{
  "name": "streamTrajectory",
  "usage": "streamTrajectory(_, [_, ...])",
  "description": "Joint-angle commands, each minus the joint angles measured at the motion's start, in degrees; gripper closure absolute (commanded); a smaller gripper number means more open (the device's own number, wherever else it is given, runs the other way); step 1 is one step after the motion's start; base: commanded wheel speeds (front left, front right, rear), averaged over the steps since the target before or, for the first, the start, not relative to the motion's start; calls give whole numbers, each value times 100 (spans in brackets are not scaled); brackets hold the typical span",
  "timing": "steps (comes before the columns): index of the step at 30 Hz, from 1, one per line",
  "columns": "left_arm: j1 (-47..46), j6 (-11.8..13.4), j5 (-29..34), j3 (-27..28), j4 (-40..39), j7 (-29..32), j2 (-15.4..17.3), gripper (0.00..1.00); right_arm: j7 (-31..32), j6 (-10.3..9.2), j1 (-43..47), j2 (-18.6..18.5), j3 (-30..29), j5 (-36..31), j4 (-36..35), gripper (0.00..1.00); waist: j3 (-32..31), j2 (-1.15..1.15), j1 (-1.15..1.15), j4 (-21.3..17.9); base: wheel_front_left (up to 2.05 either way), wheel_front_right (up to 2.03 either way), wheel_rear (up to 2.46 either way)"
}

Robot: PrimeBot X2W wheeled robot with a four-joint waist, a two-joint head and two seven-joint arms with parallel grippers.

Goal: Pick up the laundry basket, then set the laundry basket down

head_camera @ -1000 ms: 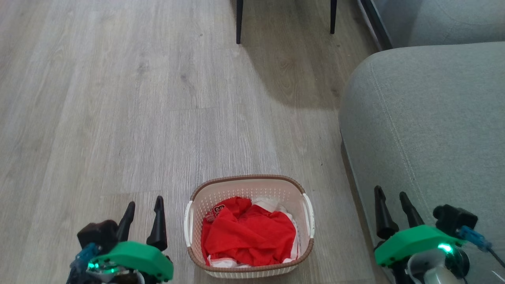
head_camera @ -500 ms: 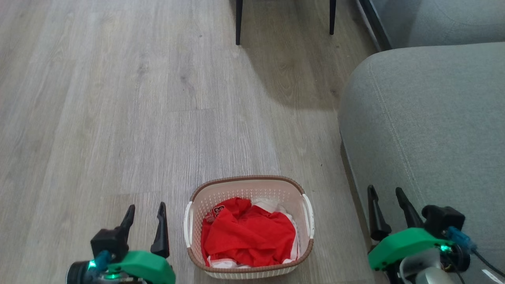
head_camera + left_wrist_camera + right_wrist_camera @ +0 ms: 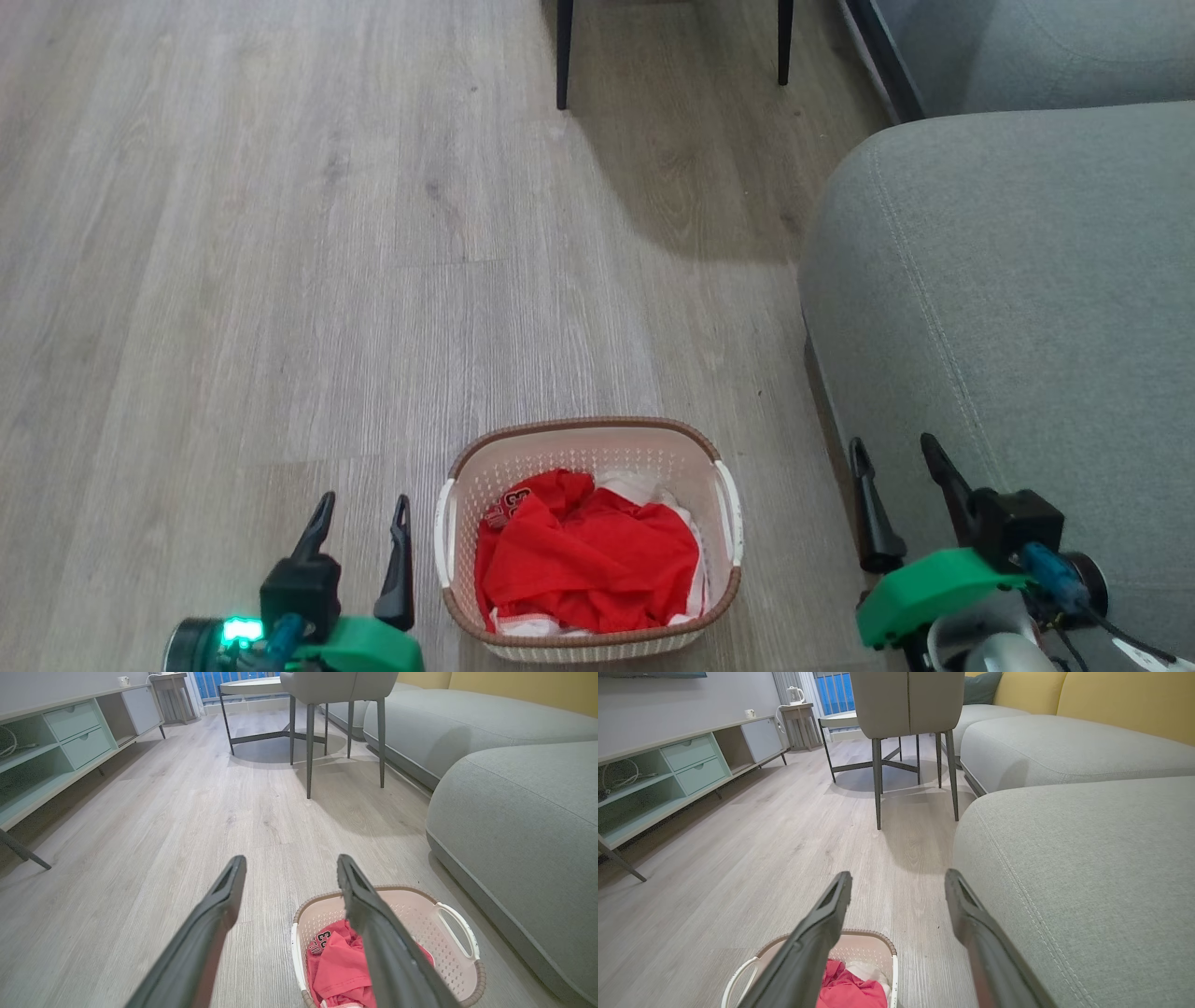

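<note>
Cream perforated-plastic laundry basket, small and rounded-rectangular, stands upright on the pale wood-look floor, close in front of the robot and between its two arms. A brown woven-look rim runs round the top. One loop grip on each short side: white left handle, white right handle. Crumpled red and white clothes lie inside, below rim level.

Handling, as I judge it: a light load, only a few soft garments. The thin walls will likely flex if squeezed, and smooth plastic may slip under a single pinch. The best hold looks to be the two handles, one per arm, raised evenly so the basket does not tip and spill. The rim is second choice.

Left pincer: two long dark fingers spread wide, nothing between them, just beside the left handle and not touching it. Right pincer: likewise released and empty, farther from the right handle with bare floor between, its outer finger seen against the edge of the grey fabric sofa. The sofa sits near the basket's right side, so there is little room for that arm to come in.
</note>
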Motion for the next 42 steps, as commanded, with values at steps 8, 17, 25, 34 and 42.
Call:
streamTrajectory(8, [-174,7,82,243,-130,-66,34,0,-75,14,-82,-67,136,-53,-205,0,15,0,0,-2,0,0,0])
streamTrajectory(17, [-180,-20,105,277,-104,-66,16,0,-75,14,-95,-67,130,-41,-179,0,17,0,0,-10,0,0,0])
streamTrajectory(25, [-187,-32,123,297,-102,-66,1,0,-75,14,-100,-67,116,-49,-172,0,43,0,0,-8,0,0,0])
streamTrajectory(34, [-212,-43,118,307,-121,-66,-21,0,-75,14,-129,-67,97,-69,-176,0,160,0,0,-6,0,0,0])
streamTrajectory(42, [-399,-77,62,304,-64,-66,-46,0,-75,14,-361,-67,77,-61,-111,0,556,0,0,-38,0,0,0])
